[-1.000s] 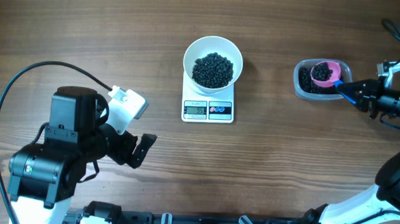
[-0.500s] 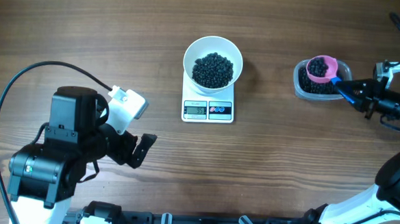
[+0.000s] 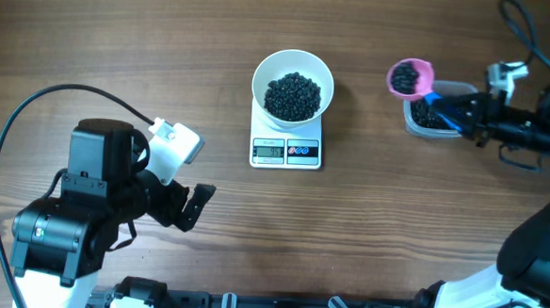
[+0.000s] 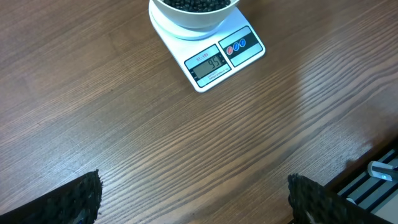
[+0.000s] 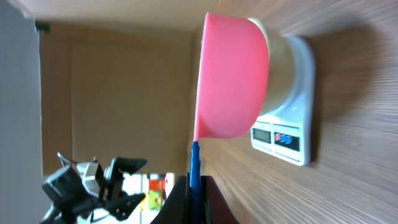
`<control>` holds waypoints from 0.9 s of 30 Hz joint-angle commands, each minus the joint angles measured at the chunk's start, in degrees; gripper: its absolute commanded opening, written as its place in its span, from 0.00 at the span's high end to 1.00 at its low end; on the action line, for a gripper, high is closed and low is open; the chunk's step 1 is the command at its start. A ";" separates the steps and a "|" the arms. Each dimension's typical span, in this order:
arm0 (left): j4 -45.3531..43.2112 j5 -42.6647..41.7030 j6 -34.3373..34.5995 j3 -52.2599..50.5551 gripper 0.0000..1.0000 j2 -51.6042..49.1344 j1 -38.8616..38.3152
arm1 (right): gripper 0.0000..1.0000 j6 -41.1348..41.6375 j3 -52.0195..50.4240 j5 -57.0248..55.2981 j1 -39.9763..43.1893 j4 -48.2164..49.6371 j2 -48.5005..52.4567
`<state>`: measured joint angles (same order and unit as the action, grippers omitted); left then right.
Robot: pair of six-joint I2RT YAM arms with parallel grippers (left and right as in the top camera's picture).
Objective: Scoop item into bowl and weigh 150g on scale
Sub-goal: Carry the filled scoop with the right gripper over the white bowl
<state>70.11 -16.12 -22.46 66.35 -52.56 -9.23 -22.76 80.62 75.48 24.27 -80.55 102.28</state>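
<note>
Two grippers: left gripper (image 4: 193,186) stands apart, empty, lower left; right gripper (image 3: 466,115) is clamped on the handle of the pink scoop (image 3: 427,80), upper right, loaded with item (image 3: 406,78). The bowl (image 3: 294,54) holding item rests on the scale (image 3: 286,152), upper centre.

From overhead you look straight down on the counter (image 3: 394,226), the scale (image 3: 286,151) near the middle of the picture. Your left wrist view sits low, tilted down across bare wood, the scale at its top edge. Your right wrist view is rolled sideways, close behind the pink scoop (image 5: 233,74), facing the scale beyond it. All three share the scale.
</note>
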 commanded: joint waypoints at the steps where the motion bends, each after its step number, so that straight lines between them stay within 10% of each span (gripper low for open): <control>1: -0.17 0.15 -1.16 0.85 0.00 0.09 0.42 | 0.96 6.67 -0.44 3.21 -5.79 5.40 -1.92; 11: -0.17 0.15 -1.16 0.85 0.00 0.09 0.42 | 0.96 31.78 -0.44 -4.15 -21.18 40.35 -1.90; 27: -0.17 0.15 -1.16 0.85 0.00 0.09 0.42 | 0.96 13.49 -0.42 -48.11 -38.82 46.38 -2.14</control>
<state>70.11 -16.10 -22.46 66.35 -52.56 -9.23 -5.54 79.96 38.39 -11.94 -34.96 101.86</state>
